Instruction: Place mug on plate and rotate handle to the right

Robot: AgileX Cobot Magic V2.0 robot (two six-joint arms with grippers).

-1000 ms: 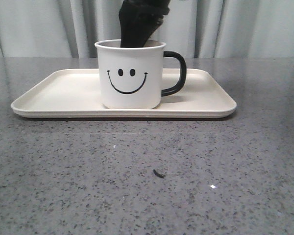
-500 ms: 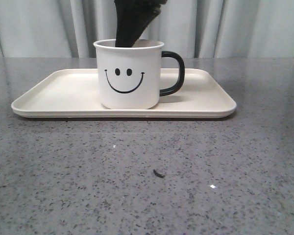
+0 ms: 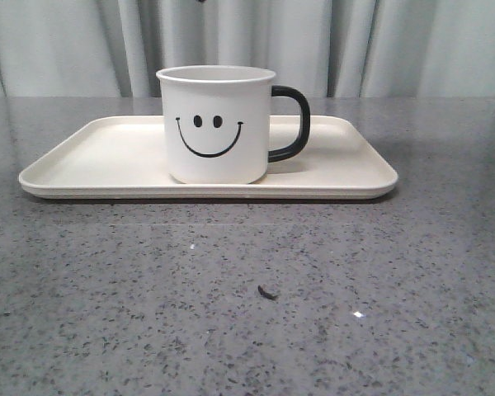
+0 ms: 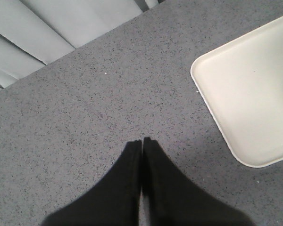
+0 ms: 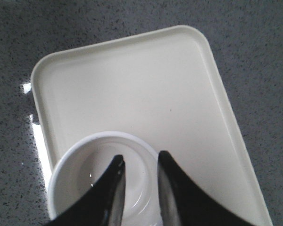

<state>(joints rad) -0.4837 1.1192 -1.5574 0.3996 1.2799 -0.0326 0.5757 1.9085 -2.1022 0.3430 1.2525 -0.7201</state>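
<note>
Grey desk (image 3: 247, 313): mug (image 3: 216, 124) upright on plate (image 3: 91, 157), handle (image 3: 290, 124) right; right hand (image 5: 139, 162) narrowly parted, seemingly directly above, empty

pale pleated curtains (image 3: 396, 45) hang behind a speckled grey table (image 3: 247, 297).

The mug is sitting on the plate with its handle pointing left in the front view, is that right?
Not quite. The mug does sit on the plate, but its handle points right, not left. The front view shows it.
</note>
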